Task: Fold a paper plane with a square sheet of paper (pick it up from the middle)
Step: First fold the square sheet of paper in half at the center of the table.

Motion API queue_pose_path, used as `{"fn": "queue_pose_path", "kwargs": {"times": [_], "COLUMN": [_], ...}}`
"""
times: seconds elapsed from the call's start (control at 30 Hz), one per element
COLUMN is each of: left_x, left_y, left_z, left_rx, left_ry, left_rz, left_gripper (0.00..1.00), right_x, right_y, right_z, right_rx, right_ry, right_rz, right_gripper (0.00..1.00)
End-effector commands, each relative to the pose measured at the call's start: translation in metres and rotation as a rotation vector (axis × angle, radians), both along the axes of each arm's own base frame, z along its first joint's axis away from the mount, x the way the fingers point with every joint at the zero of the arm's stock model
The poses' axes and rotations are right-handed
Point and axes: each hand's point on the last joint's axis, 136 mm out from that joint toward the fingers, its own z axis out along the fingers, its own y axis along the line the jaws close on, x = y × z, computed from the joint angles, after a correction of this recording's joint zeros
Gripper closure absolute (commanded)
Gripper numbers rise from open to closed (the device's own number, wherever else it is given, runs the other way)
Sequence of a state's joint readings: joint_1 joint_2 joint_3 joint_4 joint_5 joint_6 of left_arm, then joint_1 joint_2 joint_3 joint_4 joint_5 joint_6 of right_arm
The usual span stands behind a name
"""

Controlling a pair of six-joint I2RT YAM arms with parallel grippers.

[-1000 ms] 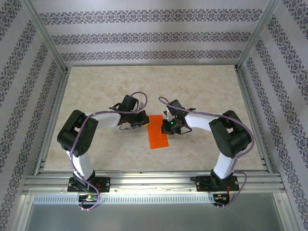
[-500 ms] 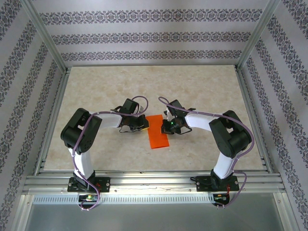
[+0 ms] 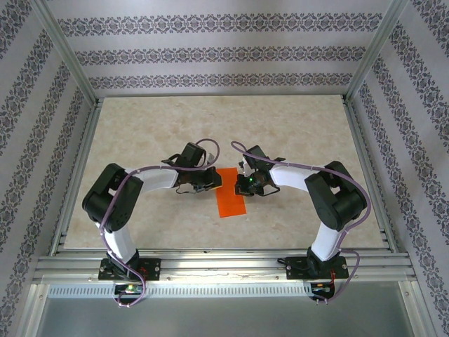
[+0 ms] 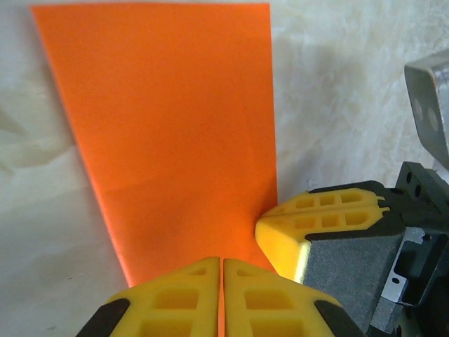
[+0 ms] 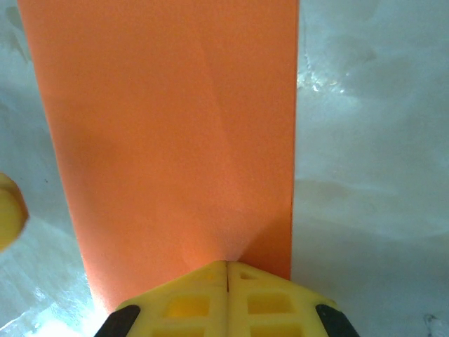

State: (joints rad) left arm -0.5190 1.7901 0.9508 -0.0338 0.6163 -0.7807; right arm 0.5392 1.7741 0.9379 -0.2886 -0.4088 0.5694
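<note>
The orange sheet of paper (image 3: 230, 191) lies flat mid-table as a narrow rectangle, about half as wide as it is long. My left gripper (image 3: 209, 180) is slightly open, its yellow tips resting on the sheet's left edge near the top. My right gripper (image 3: 243, 184) is shut, its tips on the sheet's right edge opposite. In the left wrist view the paper (image 4: 168, 126) stretches ahead of the slightly open left gripper (image 4: 222, 261), with a right finger (image 4: 319, 225) at its edge. In the right wrist view the closed right gripper (image 5: 226, 264) touches the paper (image 5: 168, 126).
The pale marble-look tabletop (image 3: 224, 133) is boxed in by aluminium rails (image 3: 224, 261) and patterned walls. Both arms bend inward, their elbows (image 3: 112, 200) (image 3: 337, 200) toward the sides.
My left gripper has shifted a little to the right, onto the paper's left edge. The right gripper and the paper have stayed put.
</note>
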Motion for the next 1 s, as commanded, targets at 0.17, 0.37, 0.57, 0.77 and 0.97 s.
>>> {"fn": "queue_pose_path", "kwargs": {"times": [0.17, 0.37, 0.57, 0.77, 0.97], "left_x": [-0.023, -0.028, -0.024, -0.036, -0.048], "left_y": [0.017, 0.025, 0.017, -0.003, 0.004], "left_z": [-0.053, -0.05, -0.009, -0.004, -0.033], "left_rx": [0.105, 0.144, 0.092, 0.019, 0.067], "left_ry": [0.095, 0.09, 0.026, 0.037, 0.089], "left_rz": [0.009, -0.003, 0.001, -0.007, 0.003], "left_gripper": [0.9, 0.9, 0.88, 0.88, 0.89], "right_x": [-0.027, -0.027, -0.027, -0.026, -0.026], "right_y": [-0.024, -0.025, -0.025, -0.025, -0.025], "right_z": [-0.023, -0.023, -0.023, -0.021, -0.02], "right_rx": [-0.12, -0.121, -0.123, -0.122, -0.119], "right_ry": [0.102, 0.101, 0.101, 0.094, 0.094], "right_rz": [-0.002, -0.004, -0.005, -0.004, -0.005], "right_gripper": [1.0, 1.0, 1.0, 1.0, 1.0]}}
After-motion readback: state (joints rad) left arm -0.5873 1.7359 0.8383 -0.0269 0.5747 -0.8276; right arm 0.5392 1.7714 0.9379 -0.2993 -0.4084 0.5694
